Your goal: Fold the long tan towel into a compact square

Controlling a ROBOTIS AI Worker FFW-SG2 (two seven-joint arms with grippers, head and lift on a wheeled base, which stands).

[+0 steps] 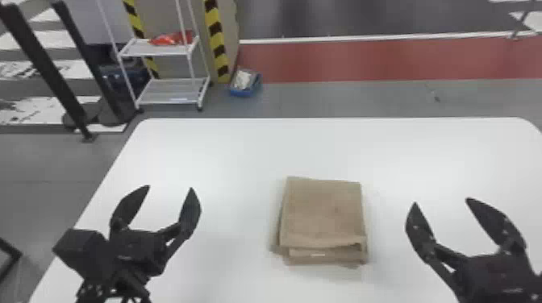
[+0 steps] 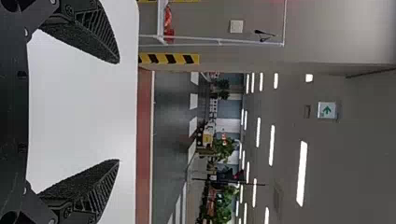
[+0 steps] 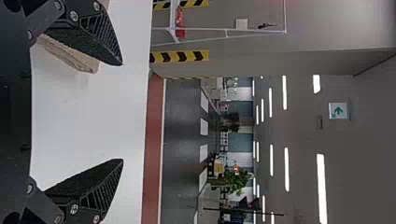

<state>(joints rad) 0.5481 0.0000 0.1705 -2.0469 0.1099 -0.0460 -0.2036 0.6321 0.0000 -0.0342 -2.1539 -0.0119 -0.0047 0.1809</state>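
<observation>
The tan towel lies folded in a compact, roughly square stack on the white table, its layered edge facing the robot. To its left, my left gripper is open and apart from it. On the other side my right gripper also stands open, clear of the cloth. In the left wrist view the left gripper has its two fingers spread with nothing between them. The right wrist view has the right gripper spread too, with part of the towel beyond one finger.
The white table has its left edge beneath the left arm and its far edge beyond the towel. On the floor behind are a white wire shelf, a blue bin and black posts at the left.
</observation>
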